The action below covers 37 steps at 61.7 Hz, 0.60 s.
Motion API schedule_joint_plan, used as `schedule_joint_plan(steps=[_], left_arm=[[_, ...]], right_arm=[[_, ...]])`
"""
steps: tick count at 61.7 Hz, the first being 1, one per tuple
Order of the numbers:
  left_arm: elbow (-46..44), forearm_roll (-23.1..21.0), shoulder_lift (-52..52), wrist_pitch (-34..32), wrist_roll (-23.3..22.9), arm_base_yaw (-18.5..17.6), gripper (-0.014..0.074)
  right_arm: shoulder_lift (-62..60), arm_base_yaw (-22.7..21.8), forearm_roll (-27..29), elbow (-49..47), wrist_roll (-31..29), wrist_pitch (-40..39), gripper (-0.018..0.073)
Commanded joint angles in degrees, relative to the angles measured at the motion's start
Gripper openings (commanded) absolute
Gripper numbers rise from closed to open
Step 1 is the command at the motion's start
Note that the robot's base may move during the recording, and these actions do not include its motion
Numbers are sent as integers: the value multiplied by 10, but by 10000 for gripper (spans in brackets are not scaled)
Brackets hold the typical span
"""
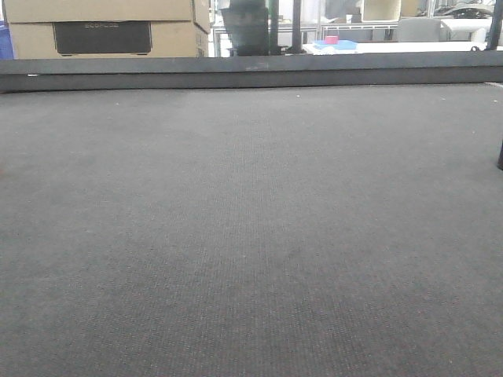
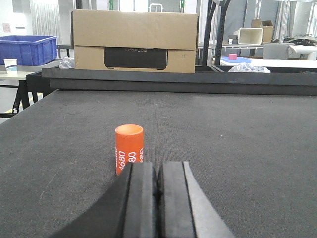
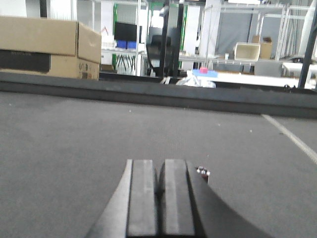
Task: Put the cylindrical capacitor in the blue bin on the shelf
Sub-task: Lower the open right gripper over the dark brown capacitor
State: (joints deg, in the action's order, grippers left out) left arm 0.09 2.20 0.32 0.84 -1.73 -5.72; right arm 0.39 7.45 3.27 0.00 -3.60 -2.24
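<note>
The cylindrical capacitor is an orange cylinder with white "4680" print. It stands upright on the grey mat in the left wrist view. My left gripper is shut and holds nothing; the capacitor stands just beyond its left fingertip, a little to the left. My right gripper is also shut, low over the mat, with nothing between its pads. A tiny dark part with pale tips shows beside its right finger. The shelf and the blue bin are out of view. The front view shows neither gripper nor capacitor.
A raised black rim bounds the mat's far edge. Behind it stands a cardboard box with a black panel. A large blue crate sits on a far table at the left. A dark post shows at the right edge.
</note>
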Motion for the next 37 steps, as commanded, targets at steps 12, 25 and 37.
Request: schedule_joint_plan(steps=[12,25,37], left_arm=[[-1,-3,-3,-33,-4,0,-111],[-109,-2,2,90,-4,0,-111],[-216,0,98,177,-4,0,-111]], right_arm=[[-4,1,-3,0,-4,-82,-168],[-4,1,82,-79,-4,49,-168],[63,1,81,-174,-4,119,-168]])
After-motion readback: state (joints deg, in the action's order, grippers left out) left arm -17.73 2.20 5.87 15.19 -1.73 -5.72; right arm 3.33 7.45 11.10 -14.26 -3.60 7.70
